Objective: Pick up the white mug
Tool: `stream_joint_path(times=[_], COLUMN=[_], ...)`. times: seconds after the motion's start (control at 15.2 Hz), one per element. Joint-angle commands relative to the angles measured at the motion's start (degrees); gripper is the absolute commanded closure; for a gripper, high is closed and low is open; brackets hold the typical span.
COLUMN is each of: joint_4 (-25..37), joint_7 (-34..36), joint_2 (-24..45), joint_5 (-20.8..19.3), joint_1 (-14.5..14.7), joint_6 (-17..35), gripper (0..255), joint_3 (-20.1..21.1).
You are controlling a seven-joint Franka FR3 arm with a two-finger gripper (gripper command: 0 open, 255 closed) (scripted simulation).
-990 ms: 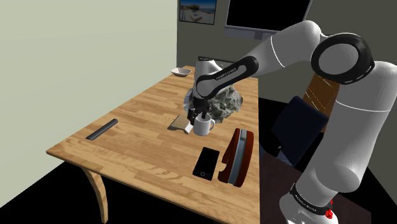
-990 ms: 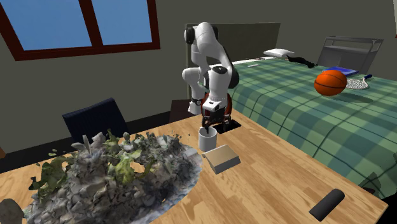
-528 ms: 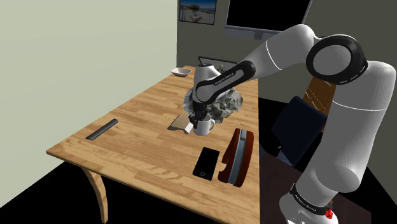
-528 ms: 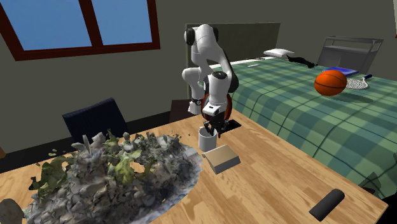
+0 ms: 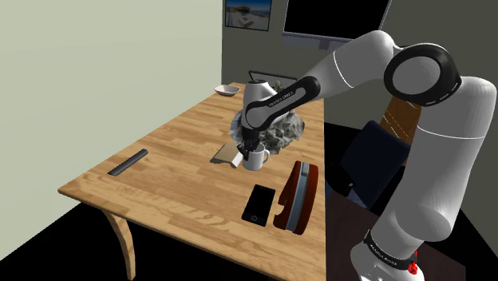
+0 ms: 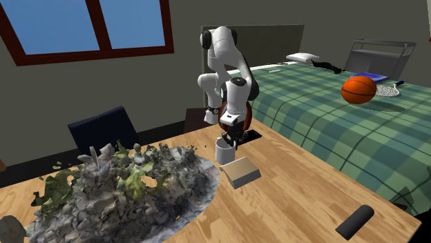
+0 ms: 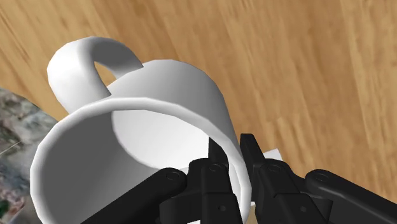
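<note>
Jaws pinch the rim wall of the white handled mug (image 7: 170,86) on the wooden table (image 7: 318,63). That narrow hold could let it swing or slip.

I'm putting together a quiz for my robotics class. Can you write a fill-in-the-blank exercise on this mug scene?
The white mug stands on a wooden ___. One of the gripper's jaws is inside the mug, the other ___ it. The mug's ___ is on the side away from the gripper.
Missing: table; outside; handle.
</note>
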Motion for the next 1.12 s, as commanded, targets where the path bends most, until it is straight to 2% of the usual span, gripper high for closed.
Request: stream_joint_path(times=[0.0, 0.92, 1.06], joint_4=[0.18, 4.64, 4.71], joint_7=[-0.03, -0.33, -0.34], joint_2=[-0.37, -5.82, -5.87], joint_5=[0.03, 0.43, 0.44], joint_1=[-0.02, -0.08, -0.08], joint_6=[-0.6, -10.49, -10.6], gripper=[255, 255, 255], joint_3=[0.0, 0.08, 0.08])
